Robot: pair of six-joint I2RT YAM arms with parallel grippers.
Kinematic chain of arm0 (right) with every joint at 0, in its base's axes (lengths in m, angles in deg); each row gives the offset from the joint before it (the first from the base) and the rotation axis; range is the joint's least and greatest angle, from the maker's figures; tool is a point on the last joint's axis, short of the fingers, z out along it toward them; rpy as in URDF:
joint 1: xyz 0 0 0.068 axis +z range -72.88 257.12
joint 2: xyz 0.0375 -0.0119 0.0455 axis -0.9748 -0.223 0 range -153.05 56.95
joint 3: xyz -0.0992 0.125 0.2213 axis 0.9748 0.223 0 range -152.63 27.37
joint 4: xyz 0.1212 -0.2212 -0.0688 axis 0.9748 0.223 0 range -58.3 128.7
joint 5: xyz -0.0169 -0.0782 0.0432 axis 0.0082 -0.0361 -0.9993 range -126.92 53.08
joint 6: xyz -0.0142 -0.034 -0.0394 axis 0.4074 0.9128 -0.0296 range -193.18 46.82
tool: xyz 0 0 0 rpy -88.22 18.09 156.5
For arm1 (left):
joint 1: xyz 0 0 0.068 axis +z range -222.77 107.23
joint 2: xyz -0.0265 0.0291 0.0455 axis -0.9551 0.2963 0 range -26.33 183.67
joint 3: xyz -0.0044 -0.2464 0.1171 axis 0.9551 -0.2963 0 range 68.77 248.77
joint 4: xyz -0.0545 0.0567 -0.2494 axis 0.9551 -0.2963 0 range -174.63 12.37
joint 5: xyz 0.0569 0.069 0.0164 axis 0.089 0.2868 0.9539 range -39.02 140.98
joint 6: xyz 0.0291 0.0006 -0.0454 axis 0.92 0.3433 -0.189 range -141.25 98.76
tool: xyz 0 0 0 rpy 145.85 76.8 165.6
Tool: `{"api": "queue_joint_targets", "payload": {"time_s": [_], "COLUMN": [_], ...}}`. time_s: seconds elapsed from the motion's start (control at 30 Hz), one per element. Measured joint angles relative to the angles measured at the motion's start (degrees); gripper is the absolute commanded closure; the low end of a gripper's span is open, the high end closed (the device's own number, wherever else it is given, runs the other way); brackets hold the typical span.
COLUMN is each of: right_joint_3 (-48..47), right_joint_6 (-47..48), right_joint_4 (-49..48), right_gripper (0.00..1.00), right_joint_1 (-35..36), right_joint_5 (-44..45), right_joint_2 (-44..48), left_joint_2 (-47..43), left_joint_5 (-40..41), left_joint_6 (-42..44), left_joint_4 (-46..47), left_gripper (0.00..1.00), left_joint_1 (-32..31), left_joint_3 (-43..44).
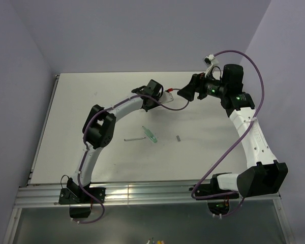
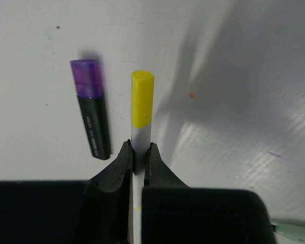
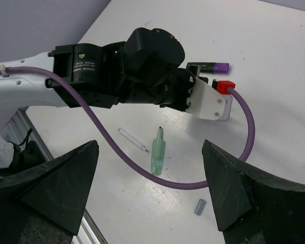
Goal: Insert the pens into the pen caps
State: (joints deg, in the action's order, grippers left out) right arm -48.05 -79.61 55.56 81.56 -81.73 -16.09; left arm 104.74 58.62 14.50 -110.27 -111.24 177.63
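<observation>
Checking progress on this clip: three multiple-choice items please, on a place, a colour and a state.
1. The grey cap is: A on a pen; B held aloft; C loose on the table.
2. Cap on the pen in the left hand: A purple; B yellow; C grey.
3. The right hand is: A open; B shut on a pen; C shut on a cap.
Answers: C, lies alone near the green pen; B, yellow cap tops the clamped pen; A, jaws wide apart.
</observation>
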Motion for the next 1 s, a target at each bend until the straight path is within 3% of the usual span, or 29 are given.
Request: {"api": "queue_joint_targets", "payload": {"time_s": [0.5, 1.0], "right_joint_3": [0.00, 0.00], "right_joint_6": [-0.04, -0.15], "right_joint_4": [0.00, 0.00], "right_gripper": [0.10, 0.09], "right_joint_1": [-0.59, -0.96], "right_joint_5": [0.17, -0.37], "right_joint_2": [-0.07, -0.13], "left_joint_2": [4.81, 4.81], "left_joint_5": [7.80, 10.14], "left_joint_6": [5.92, 8.22], "left_joint_4": [9.53, 14.60], "left_gripper": [0.95, 0.75], "left_joint_1": [0.26, 0.42], "left_joint_3": [-1.77, -3.76]}}
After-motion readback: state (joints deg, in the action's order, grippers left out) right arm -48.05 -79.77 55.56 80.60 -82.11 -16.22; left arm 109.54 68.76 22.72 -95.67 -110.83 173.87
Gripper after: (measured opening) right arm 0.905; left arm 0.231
